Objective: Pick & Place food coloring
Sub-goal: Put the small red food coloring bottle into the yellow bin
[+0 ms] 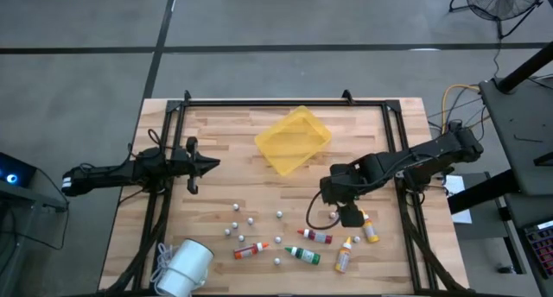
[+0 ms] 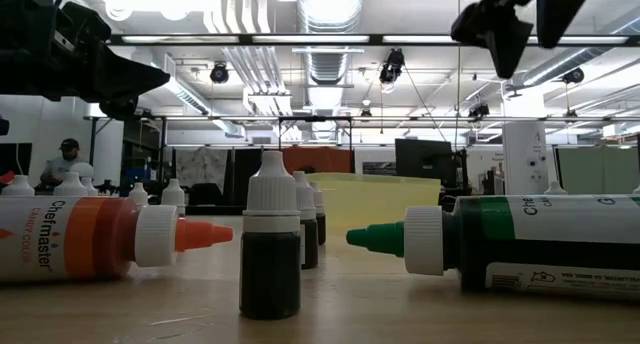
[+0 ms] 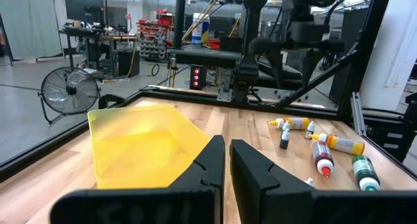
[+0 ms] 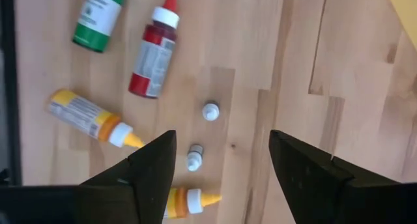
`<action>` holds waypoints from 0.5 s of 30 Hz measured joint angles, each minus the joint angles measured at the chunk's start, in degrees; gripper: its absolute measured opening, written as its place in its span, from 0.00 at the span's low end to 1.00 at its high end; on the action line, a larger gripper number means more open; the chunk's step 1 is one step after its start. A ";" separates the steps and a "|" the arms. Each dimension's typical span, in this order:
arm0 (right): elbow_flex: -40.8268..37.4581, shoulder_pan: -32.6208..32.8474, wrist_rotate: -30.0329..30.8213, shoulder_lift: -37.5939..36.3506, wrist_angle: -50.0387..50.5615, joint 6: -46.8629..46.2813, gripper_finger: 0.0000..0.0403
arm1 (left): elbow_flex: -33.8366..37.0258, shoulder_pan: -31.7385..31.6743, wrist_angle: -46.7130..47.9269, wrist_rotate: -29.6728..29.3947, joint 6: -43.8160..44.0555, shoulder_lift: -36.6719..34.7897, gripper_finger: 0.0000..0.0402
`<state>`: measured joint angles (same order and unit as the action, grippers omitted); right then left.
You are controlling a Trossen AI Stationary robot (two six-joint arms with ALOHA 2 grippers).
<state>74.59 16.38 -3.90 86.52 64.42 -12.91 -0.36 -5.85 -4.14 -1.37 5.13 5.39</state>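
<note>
Food coloring bottles (image 1: 318, 236) are lying scattered on the wooden surface (image 1: 233, 189) in the high view, below the yellow tray (image 1: 294, 139); the right hand (image 1: 346, 212) is hovering over them, the left hand (image 1: 207, 165) waiting shut at the left edge. Low view is showing an orange-capped bottle (image 2: 100, 239) and a green-capped one (image 2: 500, 244) lying, a small dark bottle (image 2: 271, 249) standing. Right wrist view is showing open, empty fingers (image 4: 146, 168) above red (image 4: 153, 51), green (image 4: 98, 15) and yellow (image 4: 91, 118) bottles.
</note>
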 joint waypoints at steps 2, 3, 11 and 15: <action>-1.60 0.24 0.14 0.00 -1.23 0.06 0.58 | 0.00 0.00 0.02 0.00 0.00 0.00 0.00; -2.48 0.42 0.19 0.00 -2.19 0.07 0.57 | 0.00 0.00 -0.01 0.00 0.00 0.00 0.00; -10.09 3.39 0.21 0.00 -9.29 -0.11 0.57 | 0.00 -0.06 0.04 0.00 0.00 0.00 0.00; -13.65 4.47 0.46 -0.02 -13.56 -0.03 0.57 | 0.00 -0.04 0.06 0.00 0.00 0.00 0.00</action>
<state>60.94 20.85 -3.44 86.50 50.86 -12.94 -0.36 -5.89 -4.08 -1.37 5.13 5.39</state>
